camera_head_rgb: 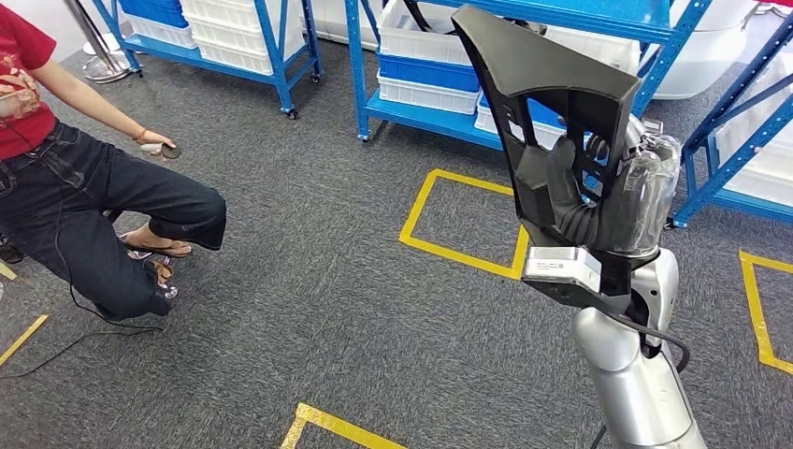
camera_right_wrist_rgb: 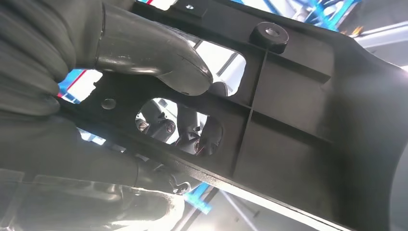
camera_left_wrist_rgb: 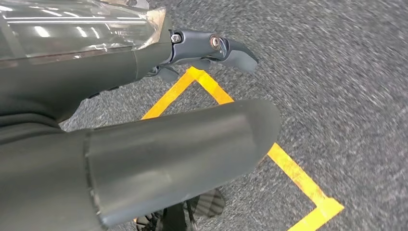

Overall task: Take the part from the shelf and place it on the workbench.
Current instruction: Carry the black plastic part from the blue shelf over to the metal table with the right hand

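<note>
On the left a seated person in a red top and dark trousers (camera_head_rgb: pixel 84 187) is leaning out over the grey carpet floor (camera_head_rgb: pixel 309 299), with blue metal shelving holding white bins (camera_head_rgb: pixel 411 56) standing behind, so the open room is lying over the middle carpet and its yellow tape squares (camera_head_rgb: pixel 463 220). The left hand (camera_left_wrist_rgb: pixel 159 130) is hanging over the carpet holding nothing, fingers apart. On the right, the right hand (camera_head_rgb: pixel 608 210) is gripping the black ribbed plastic bracket-like part (camera_head_rgb: pixel 552 89) at its narrow lower end, thumb across its near face; it is looking stiff, light and top-heavy, with its long upper edge passing near the shelving
</note>
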